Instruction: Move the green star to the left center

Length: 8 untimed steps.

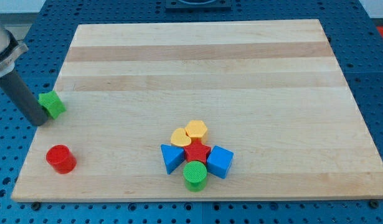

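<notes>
Green and star-shaped, the small plastic block (52,103) sits at the pale wooden board's (203,56) left edge, about mid-height, touching my tip (40,121) on its left (no jaws here). Placement looks nearly finished; next, retreat gently.

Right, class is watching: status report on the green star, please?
My tip at the board's left edge, against the green star. Star at left center. Red cylinder below, apart; nothing in the way.

My one camera looks down at a slant from the near long edge of the bench (197,56), taking in almost the whole board.
</notes>
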{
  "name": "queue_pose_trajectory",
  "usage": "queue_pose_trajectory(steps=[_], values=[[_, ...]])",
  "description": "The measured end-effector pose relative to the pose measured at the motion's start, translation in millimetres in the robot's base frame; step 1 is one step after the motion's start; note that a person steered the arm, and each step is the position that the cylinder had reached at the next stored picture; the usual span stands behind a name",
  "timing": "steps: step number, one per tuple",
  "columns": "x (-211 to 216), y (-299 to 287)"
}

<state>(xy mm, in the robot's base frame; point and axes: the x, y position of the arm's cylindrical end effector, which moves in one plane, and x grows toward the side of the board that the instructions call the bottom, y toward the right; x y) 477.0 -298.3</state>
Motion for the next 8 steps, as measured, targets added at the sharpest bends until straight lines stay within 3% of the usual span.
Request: queue_pose_trajectory(steps=[3, 7, 8], values=[[-51.1, 38.4], [-44.5, -5.6], [-64.8, 0.6]])
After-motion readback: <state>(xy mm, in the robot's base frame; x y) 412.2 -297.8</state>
